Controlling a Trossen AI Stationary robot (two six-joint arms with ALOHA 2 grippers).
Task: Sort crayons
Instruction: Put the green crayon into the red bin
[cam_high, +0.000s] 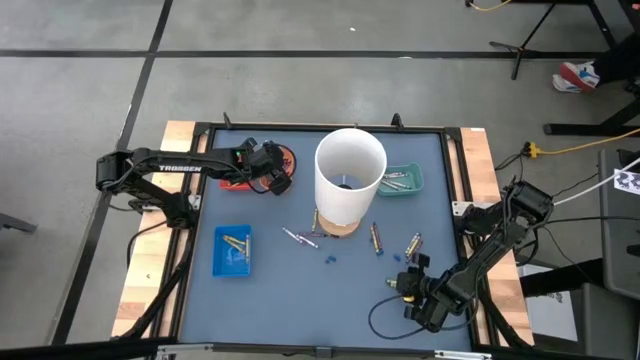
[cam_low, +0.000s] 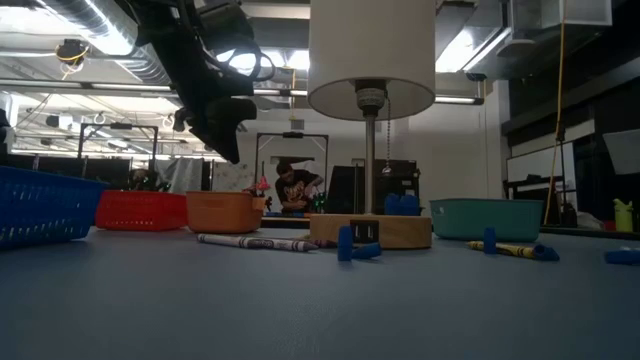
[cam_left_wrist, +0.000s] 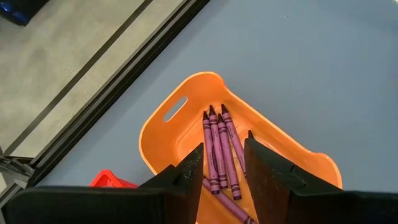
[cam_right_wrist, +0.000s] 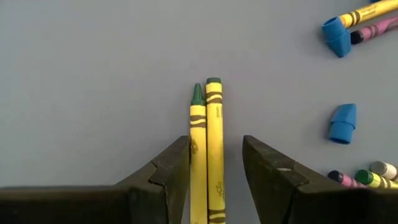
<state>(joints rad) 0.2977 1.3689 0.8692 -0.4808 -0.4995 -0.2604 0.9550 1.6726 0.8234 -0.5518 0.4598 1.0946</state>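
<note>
My left gripper (cam_left_wrist: 222, 158) hangs open above the orange tray (cam_left_wrist: 158, 124), at the table's far left (cam_high: 275, 178). Several purple crayons (cam_left_wrist: 217, 149) lie in that tray, below the fingers and untouched. My right gripper (cam_right_wrist: 214, 146) is open near the table's front right (cam_high: 410, 285). Its fingers stand on either side of two yellow crayons (cam_right_wrist: 206, 124) that lie side by side, lengthwise between them. More loose crayons (cam_high: 300, 238) (cam_high: 376, 237) (cam_high: 413, 245) lie on the blue mat in the middle. My right gripper has one finger (cam_right_wrist: 177, 162) right beside the outer yellow crayon's side (cam_right_wrist: 196, 149); I cannot tell whether it touches. The other finger (cam_right_wrist: 261, 165) stands apart from the second crayon, with a gap showing. The fingers lie along the crayons.
A tall white cylinder (cam_high: 350, 175) on a wooden base (cam_low: 370, 230) stands mid-table. A teal tray (cam_high: 403, 180) lies far right and a blue tray (cam_high: 233, 250) near left, with a red tray (cam_low: 140, 208) beside the orange one. Small blue pieces (cam_right_wrist: 342, 123) (cam_right_wrist: 337, 34) lie among the crayons.
</note>
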